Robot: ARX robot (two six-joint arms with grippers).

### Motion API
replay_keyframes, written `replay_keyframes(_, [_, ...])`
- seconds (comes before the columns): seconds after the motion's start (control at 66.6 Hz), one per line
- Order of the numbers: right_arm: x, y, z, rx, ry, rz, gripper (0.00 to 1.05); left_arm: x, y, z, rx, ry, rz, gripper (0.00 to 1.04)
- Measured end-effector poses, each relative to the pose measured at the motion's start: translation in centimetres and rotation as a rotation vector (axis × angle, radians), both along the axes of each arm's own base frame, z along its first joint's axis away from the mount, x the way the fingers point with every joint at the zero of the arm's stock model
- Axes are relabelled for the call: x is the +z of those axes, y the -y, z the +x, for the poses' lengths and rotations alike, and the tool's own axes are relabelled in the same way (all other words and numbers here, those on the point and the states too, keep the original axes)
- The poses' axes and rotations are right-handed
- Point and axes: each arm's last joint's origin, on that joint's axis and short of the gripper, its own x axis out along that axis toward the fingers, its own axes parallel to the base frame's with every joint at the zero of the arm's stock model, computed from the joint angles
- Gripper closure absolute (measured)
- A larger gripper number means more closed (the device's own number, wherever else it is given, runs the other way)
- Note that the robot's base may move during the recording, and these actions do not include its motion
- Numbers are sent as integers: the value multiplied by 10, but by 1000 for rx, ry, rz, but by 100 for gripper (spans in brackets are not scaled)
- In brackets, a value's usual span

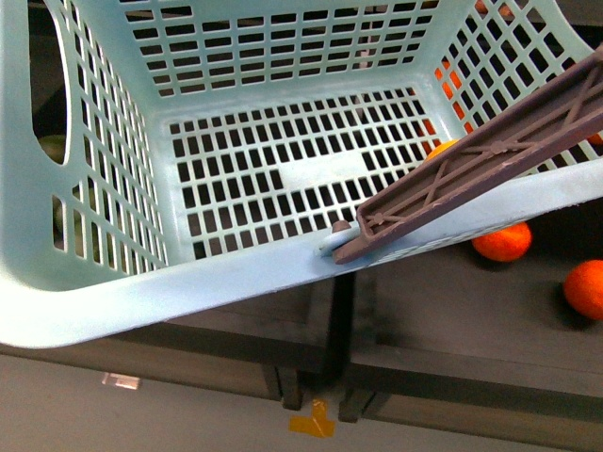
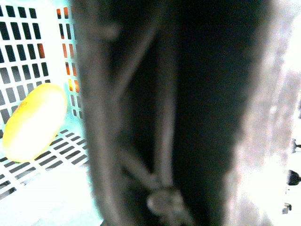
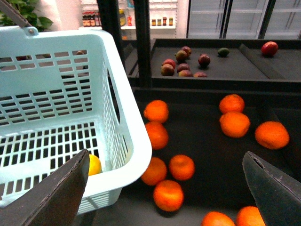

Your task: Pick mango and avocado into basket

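The light teal basket (image 1: 85,282) fills the front view, tilted, with its brown handle (image 1: 490,160) lying across the right rim. My left gripper is shut on that handle, which shows in the left wrist view as a blurred dark bar (image 2: 160,141) that hides the fingers. The yellow mango (image 2: 33,122) lies on the basket's slotted floor by a side wall, a sliver of the mango (image 1: 443,148) showing behind the handle. My right gripper (image 3: 165,157) hangs open beside the basket (image 3: 127,141), over oranges. A dark green avocado (image 3: 224,52) rests on the far shelf.
Several oranges (image 3: 181,167) are scattered on the dark shelf next to the basket, and two oranges (image 1: 502,242) show below its rim. Dark red mangoes (image 3: 183,63) and a red fruit (image 3: 269,48) sit on the far shelf. A black upright post (image 3: 141,42) stands behind the basket.
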Motion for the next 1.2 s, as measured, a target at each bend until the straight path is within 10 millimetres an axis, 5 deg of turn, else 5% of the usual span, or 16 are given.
replay_keyframes(1.2, [0, 0, 0, 0, 1, 0, 9, 0, 0, 0, 2, 0, 1, 92])
